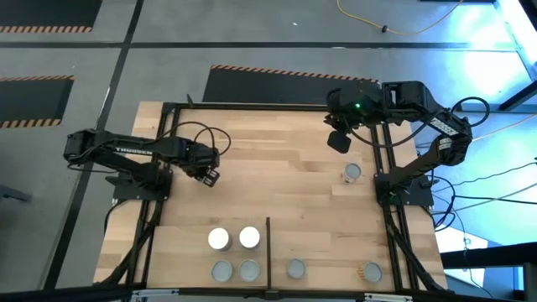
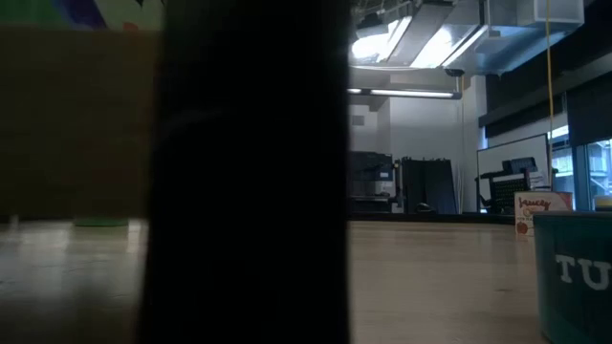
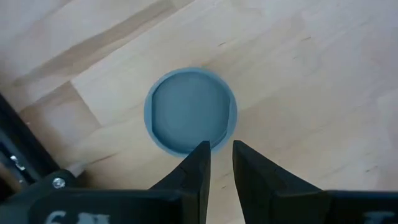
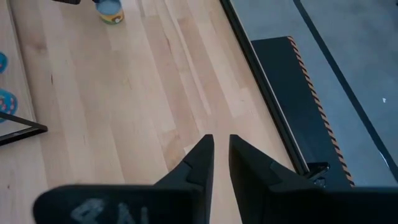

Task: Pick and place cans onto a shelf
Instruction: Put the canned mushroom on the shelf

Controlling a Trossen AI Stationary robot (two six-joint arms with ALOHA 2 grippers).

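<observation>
My left gripper [image 1: 208, 175] hangs at the table's left, fingers slightly open, right above a grey-topped can [image 3: 190, 112] that stands upright on the wood. That can is hidden under the gripper in the high view and shows far off in the right wrist view [image 4: 111, 10]. My right gripper [image 1: 338, 141] is slightly open and empty at the far right. Another grey-topped can [image 1: 351, 173] stands just near of it. On the shelf [image 1: 323, 250] at the near edge stand two white-topped cans [image 1: 219, 239] [image 1: 249, 237] and four grey-topped ones [image 1: 221, 270] [image 1: 249, 270] [image 1: 295, 268].
A thin black divider bar [image 1: 268, 245] splits the shelf. A black metal frame [image 1: 388, 159] edges the wood on the left, far and right sides. In the low view a broad dark shape [image 2: 249, 172] blocks the middle and a teal can [image 2: 576, 277] stands at the right.
</observation>
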